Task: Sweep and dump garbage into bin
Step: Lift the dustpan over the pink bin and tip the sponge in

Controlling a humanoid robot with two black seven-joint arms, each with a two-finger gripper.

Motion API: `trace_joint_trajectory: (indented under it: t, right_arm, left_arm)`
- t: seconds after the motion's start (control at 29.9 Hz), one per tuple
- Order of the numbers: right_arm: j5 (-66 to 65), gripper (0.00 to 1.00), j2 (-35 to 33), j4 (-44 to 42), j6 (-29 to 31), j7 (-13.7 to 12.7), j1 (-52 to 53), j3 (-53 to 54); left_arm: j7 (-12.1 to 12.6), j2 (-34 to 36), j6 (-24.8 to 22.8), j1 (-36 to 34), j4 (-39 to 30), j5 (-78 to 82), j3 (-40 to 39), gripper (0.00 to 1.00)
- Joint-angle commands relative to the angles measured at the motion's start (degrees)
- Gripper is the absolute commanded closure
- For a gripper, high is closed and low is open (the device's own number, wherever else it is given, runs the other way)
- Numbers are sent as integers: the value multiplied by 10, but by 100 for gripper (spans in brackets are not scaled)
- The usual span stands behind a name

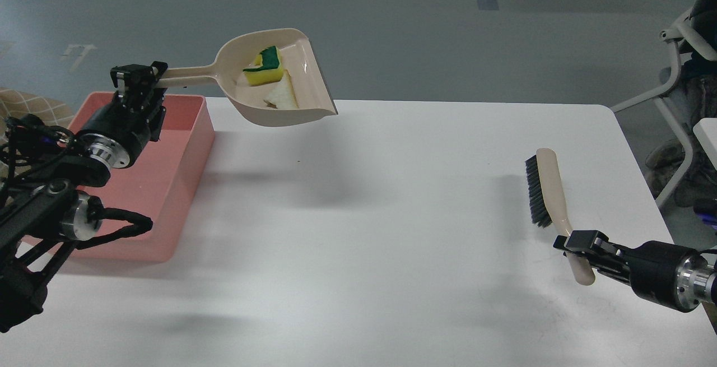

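Right fingers [577, 242] clamp brush [546, 187]; left fingers [137, 75], seemingly clamped, hold dustpan [313, 89] with garbage [271, 81].

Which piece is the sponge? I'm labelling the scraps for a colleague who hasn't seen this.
Find the pink bin at the table's left; the left pincer holds a beige dustpan in the air beside it. Two scraps lie inside: the sponge piece is yellow with a green layer, unlike the whitish triangular slice.

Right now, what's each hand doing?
Left gripper shut on dustpan, garbage aboard, beside bin. Right gripper shut on brush. Nothing blocking.
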Motion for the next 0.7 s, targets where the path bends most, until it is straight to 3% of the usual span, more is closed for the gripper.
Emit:
trace_joint_trajectory:
  t: [0.0,0.37,0.5,0.67]
  right_arm:
    - [0,100,1,0,0,0,0,0]
    - [0,100,7,0,0,0,0,0]
    - [0,100,7,0,0,0,0,1]
    - [0,100,7,0,-1,0,-1,1]
  left_arm:
    - [-1,43,-27,17,11,-30,-40,100]
    - [-25,117,-124,119,98,-52,-133,100]
    - [-55,147,-164,147,153,-45,-152,100]
    - [-127,200,-207,175,225,-39,-151,100]
